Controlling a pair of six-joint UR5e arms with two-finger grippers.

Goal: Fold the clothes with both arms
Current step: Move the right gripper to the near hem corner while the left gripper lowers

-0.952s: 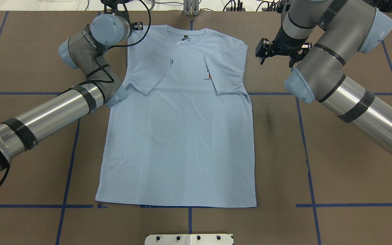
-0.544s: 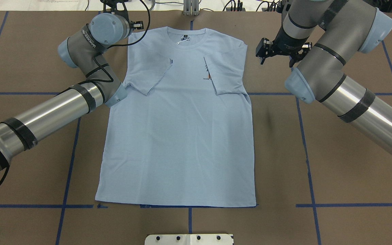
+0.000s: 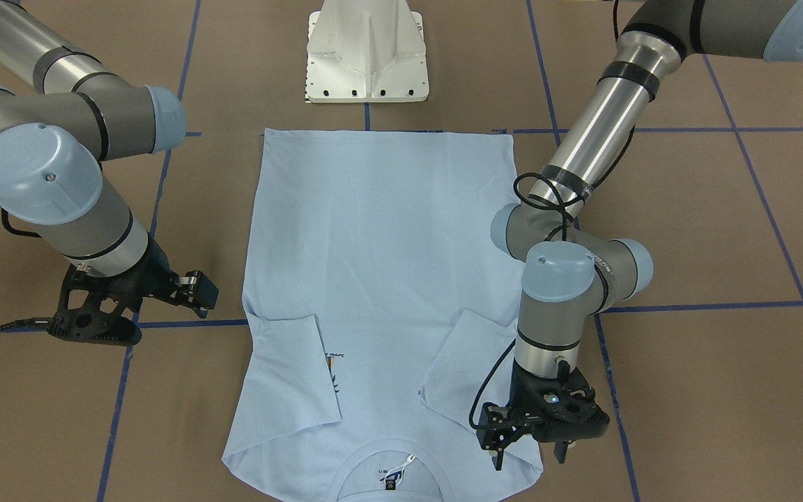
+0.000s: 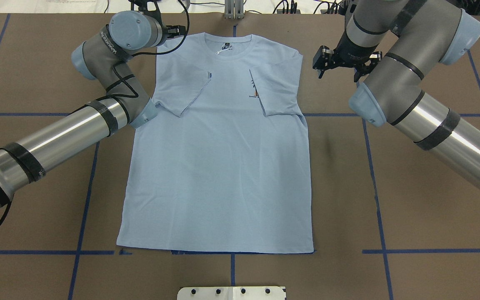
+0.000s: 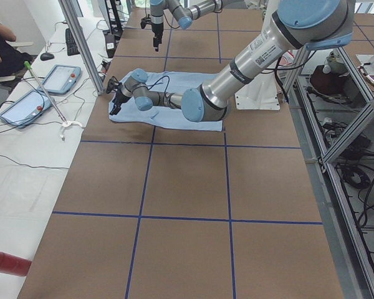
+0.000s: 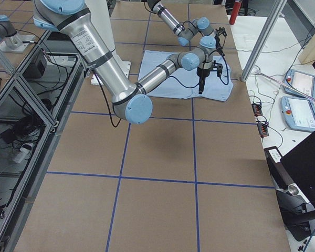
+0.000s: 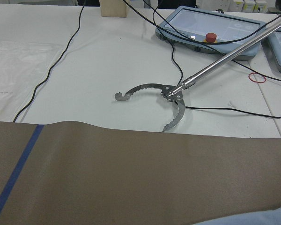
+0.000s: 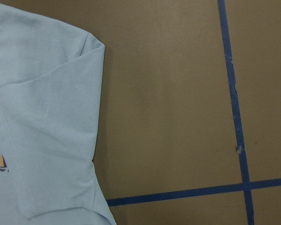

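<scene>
The light blue T-shirt (image 4: 219, 166) lies flat on the brown table, collar (image 4: 229, 43) at the far side and both sleeves folded inward. The right sleeve partly covers the chest print (image 4: 255, 89). My left gripper (image 3: 528, 457) is open at the shirt's far left shoulder corner. One finger (image 3: 498, 460) is over the cloth and the other stands just off its edge. I cannot tell whether they touch the cloth. My right gripper (image 4: 338, 76) hangs open over bare table, just right of the right shoulder. The right wrist view shows that shoulder and sleeve (image 8: 47, 117).
The white pedestal base (image 3: 366, 56) stands at the hem side. Blue tape lines (image 4: 83, 200) cross the table. Beyond the far edge, a white bench holds a reacher tool (image 7: 168, 93), cables and teach pendants (image 5: 25, 103). A person's arm (image 5: 0, 37) shows beside it.
My left wrist has swung right and farther, toward the shirt's shoulder corner. The right gripper has stayed where it was. The shirt has not moved.
</scene>
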